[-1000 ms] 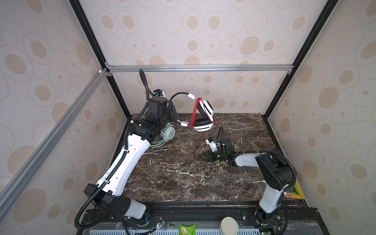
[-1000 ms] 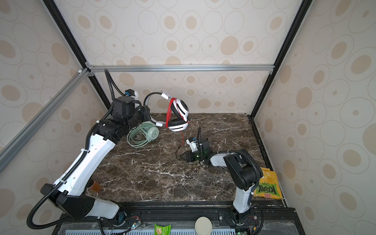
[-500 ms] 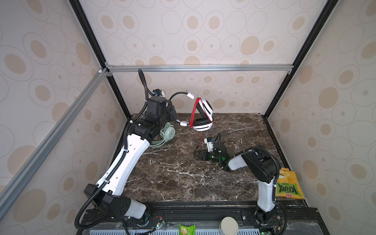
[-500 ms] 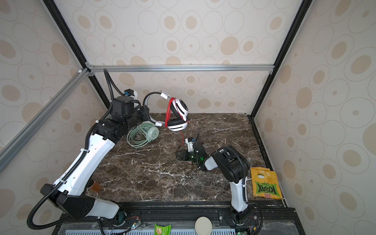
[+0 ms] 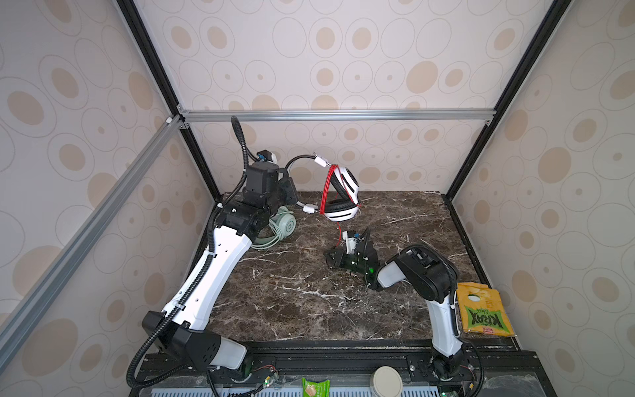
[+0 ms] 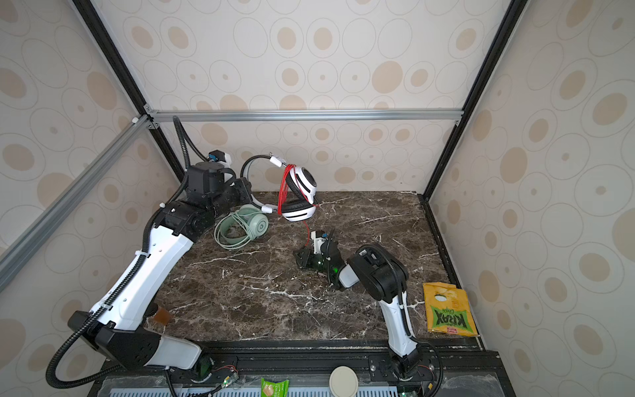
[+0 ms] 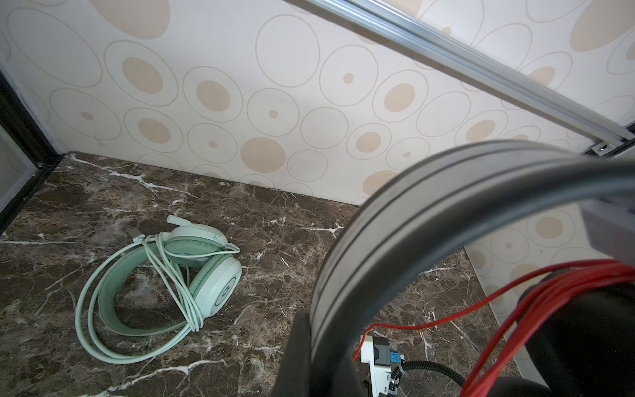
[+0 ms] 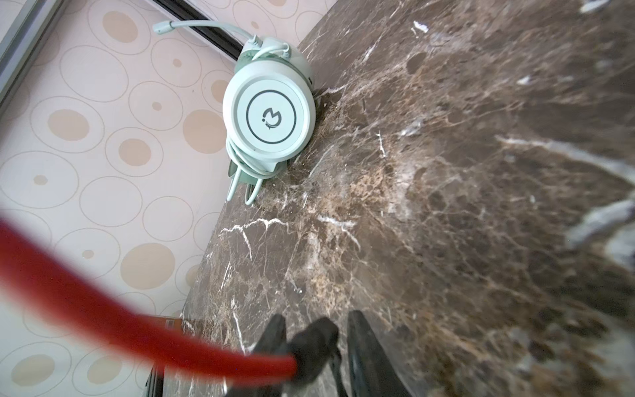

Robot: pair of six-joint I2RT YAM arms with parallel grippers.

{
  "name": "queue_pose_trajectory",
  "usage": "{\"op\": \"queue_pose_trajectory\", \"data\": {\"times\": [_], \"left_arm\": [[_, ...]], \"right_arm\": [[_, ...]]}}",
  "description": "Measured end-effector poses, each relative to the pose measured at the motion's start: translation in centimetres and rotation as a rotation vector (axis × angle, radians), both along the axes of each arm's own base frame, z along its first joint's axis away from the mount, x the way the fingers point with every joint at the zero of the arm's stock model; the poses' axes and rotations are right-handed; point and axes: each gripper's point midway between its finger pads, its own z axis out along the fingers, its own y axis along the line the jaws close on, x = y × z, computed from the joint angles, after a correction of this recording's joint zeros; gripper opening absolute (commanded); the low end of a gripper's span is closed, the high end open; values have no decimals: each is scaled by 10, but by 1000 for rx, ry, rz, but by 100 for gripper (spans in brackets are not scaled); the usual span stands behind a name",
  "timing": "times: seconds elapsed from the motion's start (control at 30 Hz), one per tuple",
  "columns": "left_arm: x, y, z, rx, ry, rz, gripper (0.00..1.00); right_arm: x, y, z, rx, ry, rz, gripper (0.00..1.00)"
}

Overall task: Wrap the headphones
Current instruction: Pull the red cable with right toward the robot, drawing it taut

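Observation:
My left gripper [image 5: 290, 192] is shut on the black headband of the white headphones [image 5: 340, 201], holding them above the back of the table in both top views. One of its fingers [image 7: 295, 350] presses against the band in the left wrist view. Red cable [image 6: 283, 185] is looped round the earcups, and a loose end hangs down to my right gripper [image 5: 331, 257], low over the table. The black plug [image 8: 314, 340] of the red cable [image 8: 103, 302] sits between its narrowly parted fingers, with a gap beside one. The mint-green headphones [image 6: 247, 227] lie wrapped at the back left.
A yellow chip bag [image 5: 481, 314] lies at the table's right edge. A green packet [image 5: 314, 388] and a round white lid [image 5: 386, 381] sit on the front rail. Aluminium bars [image 5: 336, 115] cross above the back and left. Patterned walls close three sides.
My right gripper has slid left across the table, and its elbow has swung in, uncovering the chip bag. Its jaws have narrowed round the plug. The left arm has held still.

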Motion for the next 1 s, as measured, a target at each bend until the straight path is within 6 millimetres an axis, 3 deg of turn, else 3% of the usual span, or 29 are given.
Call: {"op": "queue_pose_trajectory", "data": {"times": [0.1,0.27,0.43,0.57,0.67,0.83,1.0], "left_arm": [[1,1,0,-2,1,1,0],[1,3,0,-10,4,1,0],[2,7,-1,-20,10,6,0],[7,19,-4,-20,32,31,0],[17,32,-7,-30,50,71,0],[34,52,-21,-81,92,150,0],[41,53,-36,-133,142,169,0]], "right_arm": [[0,3,2,3,-6,6,24],[-5,9,0,4,-5,25,0],[-20,0,-15,-23,14,31,0],[-49,-17,-17,-95,25,55,0],[-73,-25,-6,-177,6,96,0],[-122,-13,22,-327,-93,226,0],[-164,-10,21,-485,-145,331,0]]}}
